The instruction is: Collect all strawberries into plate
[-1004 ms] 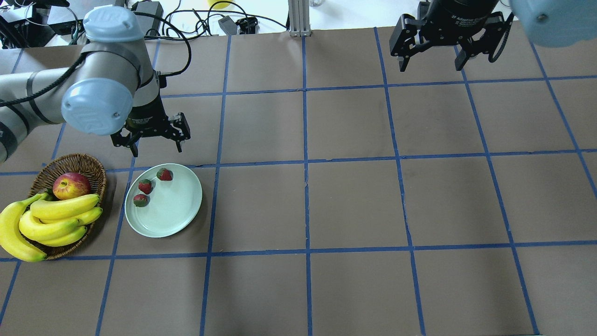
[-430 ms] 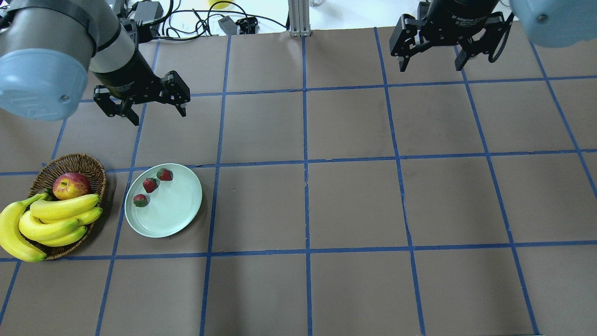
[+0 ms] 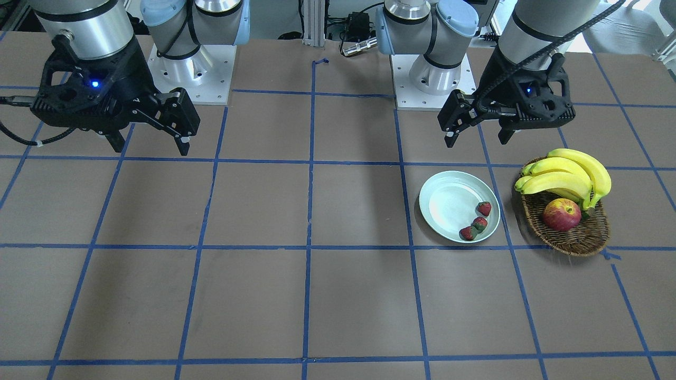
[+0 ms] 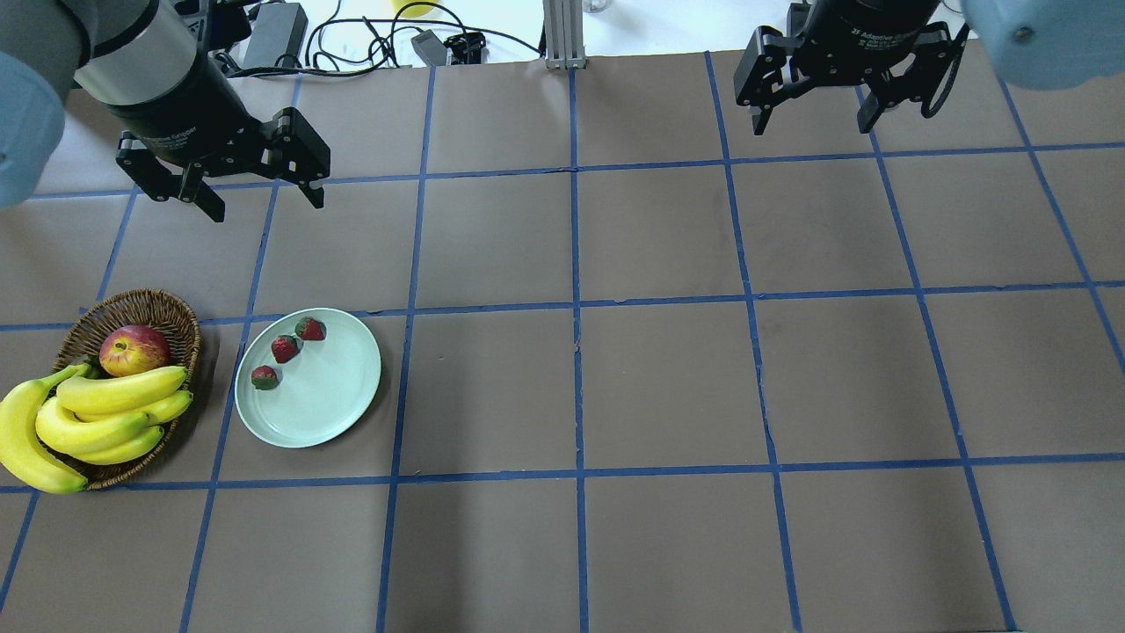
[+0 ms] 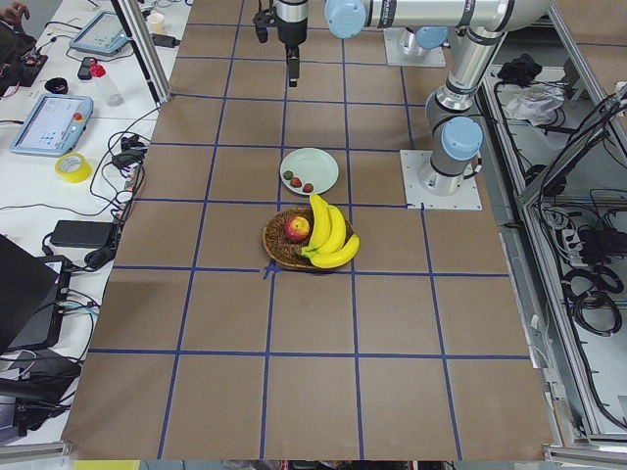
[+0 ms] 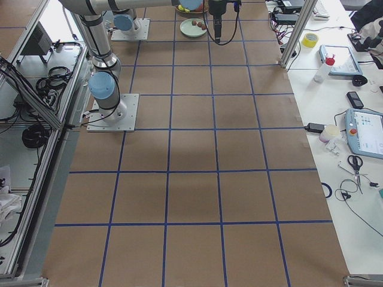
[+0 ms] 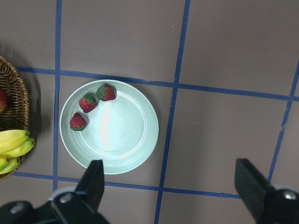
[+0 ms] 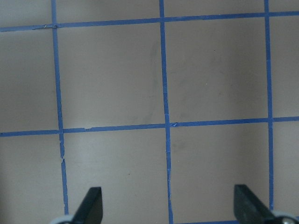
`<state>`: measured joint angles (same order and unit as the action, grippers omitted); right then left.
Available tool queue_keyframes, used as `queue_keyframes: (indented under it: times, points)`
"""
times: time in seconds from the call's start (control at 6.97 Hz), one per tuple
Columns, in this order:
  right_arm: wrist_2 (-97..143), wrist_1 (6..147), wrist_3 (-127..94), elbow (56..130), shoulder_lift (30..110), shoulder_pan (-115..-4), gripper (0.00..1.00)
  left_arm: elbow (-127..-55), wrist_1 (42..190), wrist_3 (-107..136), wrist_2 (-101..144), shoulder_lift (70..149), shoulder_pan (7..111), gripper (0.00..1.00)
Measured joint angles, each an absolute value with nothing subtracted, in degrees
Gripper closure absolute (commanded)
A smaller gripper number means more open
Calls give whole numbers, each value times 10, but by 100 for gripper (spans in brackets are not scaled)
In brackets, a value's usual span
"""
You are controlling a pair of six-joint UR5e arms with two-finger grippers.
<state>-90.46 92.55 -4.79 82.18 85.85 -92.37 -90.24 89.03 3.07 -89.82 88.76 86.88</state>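
Three strawberries (image 4: pixel 283 350) lie on the pale mint-green plate (image 4: pixel 330 400), along its left and back side; they also show in the left wrist view (image 7: pixel 87 103) on the plate (image 7: pixel 126 135) and in the front view (image 3: pixel 478 223). My left gripper (image 4: pixel 264 200) is open and empty, raised high above the plate. In the front view it (image 3: pixel 476 138) hangs high above the plate (image 3: pixel 443 203). My right gripper (image 4: pixel 813 121) is open and empty at the far right back of the table, over bare table in its wrist view (image 8: pixel 168 205).
A brown wicker basket (image 4: pixel 167 312) left of the plate holds a red-yellow apple (image 4: pixel 134 349) and a bunch of bananas (image 4: pixel 79 422). Cables and power bricks (image 4: pixel 281 31) lie beyond the table's back edge. Blue tape lines grid the brown table (image 4: pixel 668 387).
My left gripper has risen and drawn back and left, away from the plate. One strawberry shifted slightly on the plate. The right arm has not moved.
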Motion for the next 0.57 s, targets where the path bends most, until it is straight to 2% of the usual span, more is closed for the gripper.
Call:
queue_keyframes:
  times: [0.57]
  points:
    - [-905,926,-48,822,859,-924,0,-916,900,30,-896,879,870,0]
